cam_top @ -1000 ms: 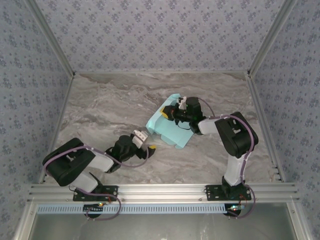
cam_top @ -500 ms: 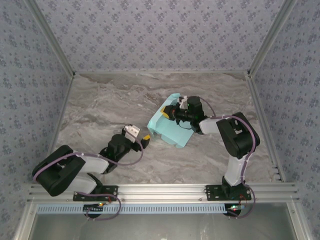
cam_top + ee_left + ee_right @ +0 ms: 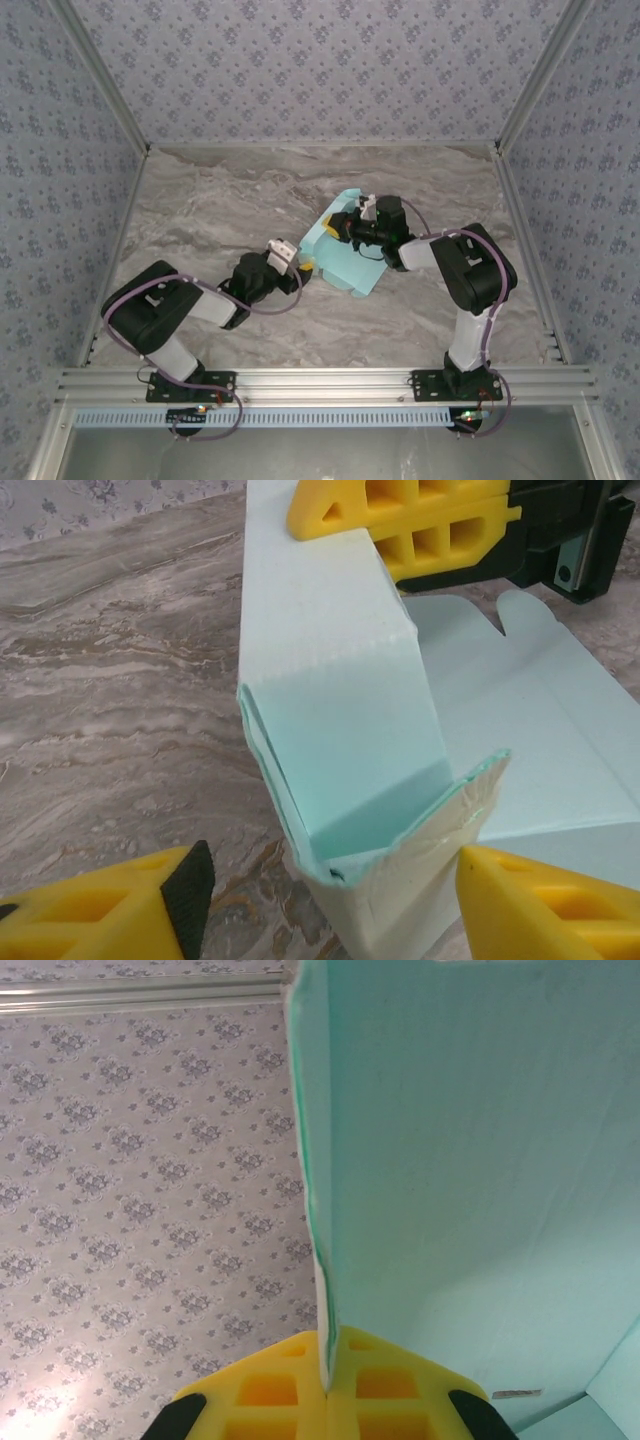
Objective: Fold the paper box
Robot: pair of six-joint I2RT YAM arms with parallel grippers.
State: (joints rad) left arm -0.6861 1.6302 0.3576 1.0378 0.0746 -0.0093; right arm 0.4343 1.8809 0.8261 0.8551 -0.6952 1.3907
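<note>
The paper box [image 3: 352, 268] is a pale light-blue card blank, partly folded, lying right of the table's middle with one wall raised. My right gripper [image 3: 336, 228] is shut on the top edge of that raised wall; in the right wrist view the yellow fingers [image 3: 260, 1395] pinch the card [image 3: 470, 1160] edge-on. My left gripper [image 3: 304, 267] is at the box's near-left corner. In the left wrist view it [image 3: 335, 880] stands open and straddles the crumpled corner of the box [image 3: 340, 710]. Its left finger is clear of the card. The right finger [image 3: 540, 900] is close against it.
The box rests on a grey marble tabletop [image 3: 200, 210] enclosed by patterned walls [image 3: 320, 70] at the back and both sides. An aluminium rail [image 3: 320, 381] carrying both arm bases runs along the near edge. Bare table lies left of and behind the box.
My left gripper swung back and then moved right and forward up to the box's near-left corner, its jaws narrowing somewhat. The right gripper kept its hold; the box shifted slightly.
</note>
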